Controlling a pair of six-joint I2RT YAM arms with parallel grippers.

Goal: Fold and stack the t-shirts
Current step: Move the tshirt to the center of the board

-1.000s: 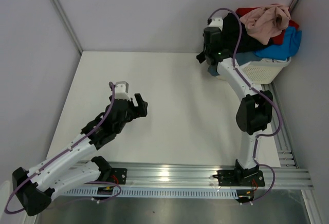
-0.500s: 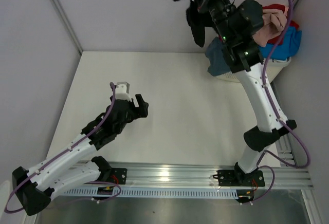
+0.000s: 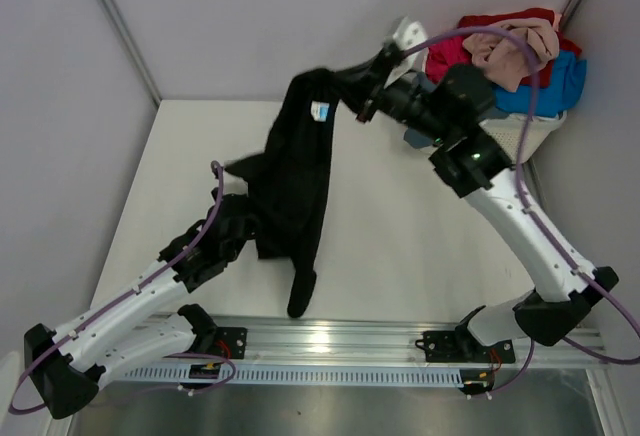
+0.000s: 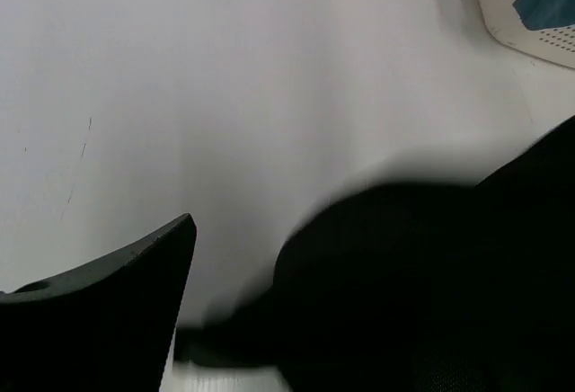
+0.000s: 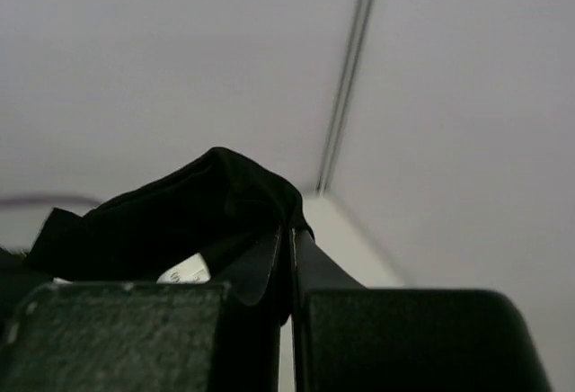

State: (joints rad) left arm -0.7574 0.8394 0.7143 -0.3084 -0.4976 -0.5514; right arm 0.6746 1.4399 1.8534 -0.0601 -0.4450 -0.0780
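My right gripper [image 3: 360, 106] is clamped on the black t-shirt [image 3: 295, 186], pinching it close to the collar, where a white label shows. It holds that end high over the table's [image 3: 400, 246] twelve o'clock side. From there the shirt hangs in a long twisted drape towards seven o'clock, and its lowest end reaches almost to the near rail. On the way down it falls right across my left gripper [image 3: 240, 223], which sits near eight o'clock with its jaws spread wide and gripping nothing. On the left wrist camera I see one dark finger and a blurred mass of black cloth just beside it.

The other shirts are heaped in the white basket [image 3: 535, 134] at two o'clock: beige-pink [image 3: 515, 46] on top, red [image 3: 450, 56] behind, bright blue [image 3: 555, 81] at the side.

My worries, as I judge them:
- The cloth is bunched and twisted, so setting it down like this would probably leave a rope rather than a flat shirt.
- With fabric draped over the left fingers, closing them blind could catch several layers or a sleeve instead of one hem.
- The single pinch near the collar carries the whole shirt, so a quick swing could pull it free.
- The tail could snag on the near rail.
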